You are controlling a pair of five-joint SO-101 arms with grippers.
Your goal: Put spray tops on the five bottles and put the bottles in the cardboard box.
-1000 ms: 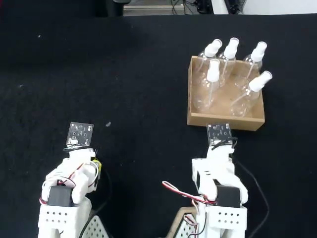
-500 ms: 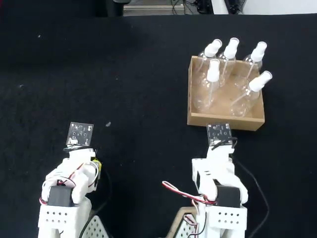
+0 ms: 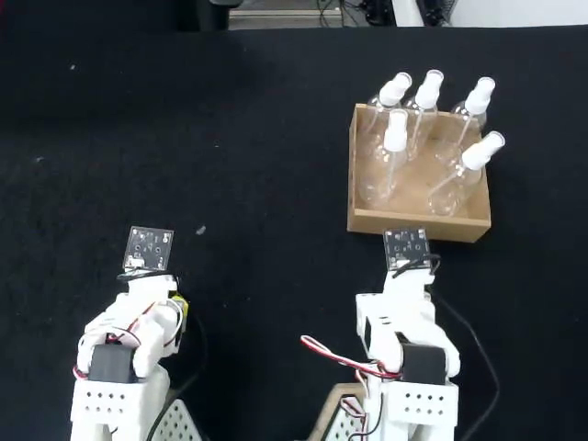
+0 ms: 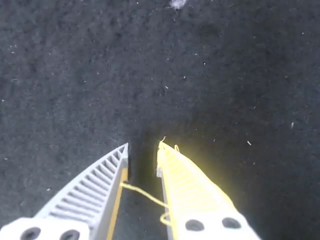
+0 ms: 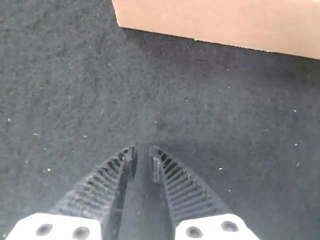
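Observation:
The cardboard box (image 3: 415,223) stands on the black table at the back right. Several clear bottles (image 3: 384,165) stand inside it, each with a white spray top (image 3: 396,130) fitted. Both arms are folded back at the near edge. The left arm (image 3: 138,317) is far from the box. The right arm (image 3: 404,312) sits just in front of it. My left gripper (image 4: 144,147), one finger grey and one yellow, is shut and holds nothing. My right gripper (image 5: 142,150), with black fingers, is shut over bare cloth, a short way from the box wall (image 5: 215,20).
Black cloth (image 3: 184,138) covers the whole table. A small white fleck (image 3: 200,231) lies on it just ahead of the left arm. Cables and room clutter (image 3: 367,11) sit beyond the far edge.

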